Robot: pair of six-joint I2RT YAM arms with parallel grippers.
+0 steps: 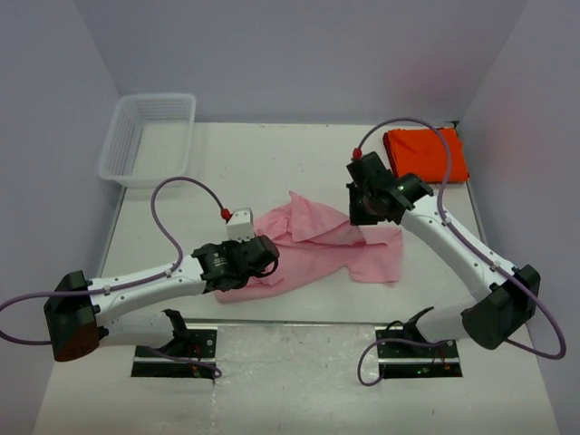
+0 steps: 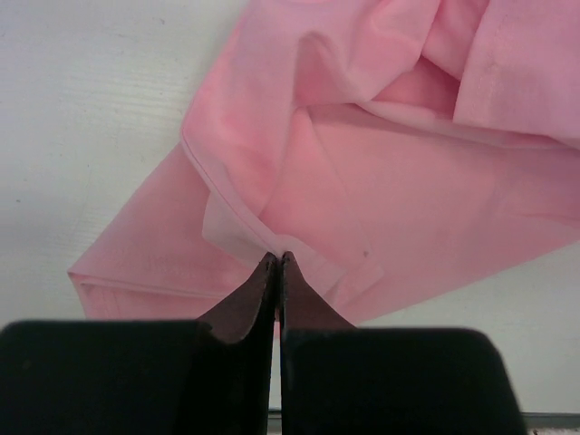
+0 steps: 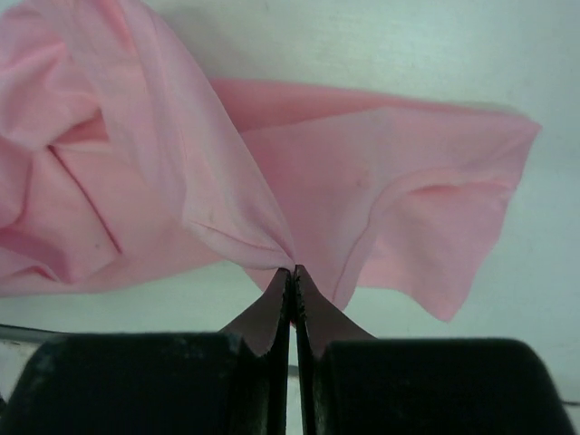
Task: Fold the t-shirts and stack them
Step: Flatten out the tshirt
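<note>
A: Jaws?
B: Both clamped: left gripper (image 2: 276, 260) pinches the hem of the crumpled light pink cloth t-shirt (image 1: 317, 254); right gripper (image 3: 293, 270) an edge, probably to spread it.
A: Location?
B: Top-view centre; folded orange-red cloth t-shirt (image 1: 426, 154) upper right.

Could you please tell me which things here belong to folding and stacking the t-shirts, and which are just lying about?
Part of the job: the crumpled light pink cloth t-shirt, pinched by the left hand and the right hand; the folded bright orange-red cloth t-shirt at the far right.
Just lying about: the white plastic mesh basket, far left corner.
</note>
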